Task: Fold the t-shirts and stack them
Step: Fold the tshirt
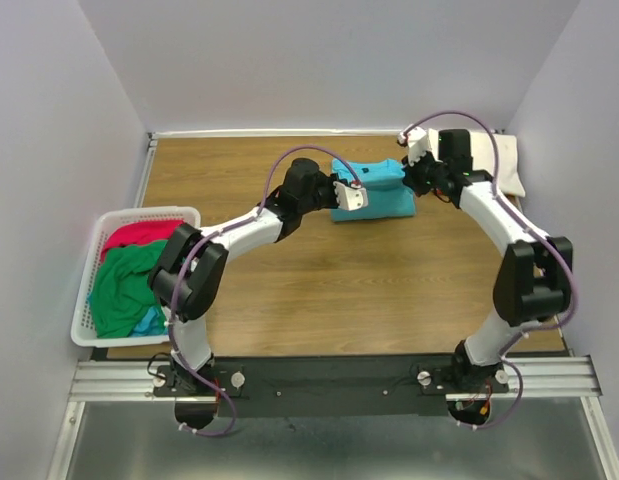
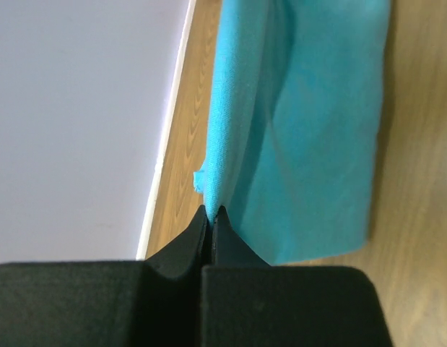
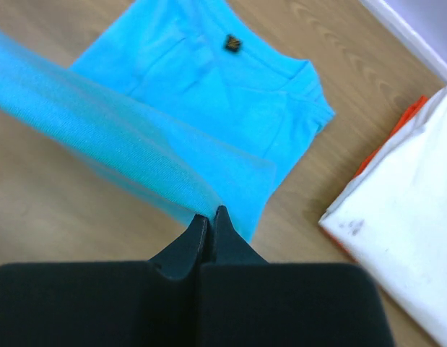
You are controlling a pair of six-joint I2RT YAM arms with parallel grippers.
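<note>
A turquoise t-shirt (image 1: 374, 190) lies partly folded at the far middle of the table. My left gripper (image 1: 341, 192) is shut on its left edge; the left wrist view shows the cloth (image 2: 302, 123) pinched between the black fingertips (image 2: 211, 214) and lifted. My right gripper (image 1: 414, 180) is shut on the right edge, and the right wrist view has a raised fold of turquoise (image 3: 136, 155) running from its tips (image 3: 210, 214). A folded cream-white t-shirt (image 1: 499, 160) lies on an orange one (image 3: 396, 126) at the far right. Red (image 1: 139, 235) and green (image 1: 129, 285) t-shirts fill the basket.
The white lattice basket (image 1: 89, 300) stands at the left table edge. Grey walls enclose the wooden table (image 1: 369, 290) on the left, far and right sides. The black rail with both arm bases (image 1: 329, 380) runs along the near edge.
</note>
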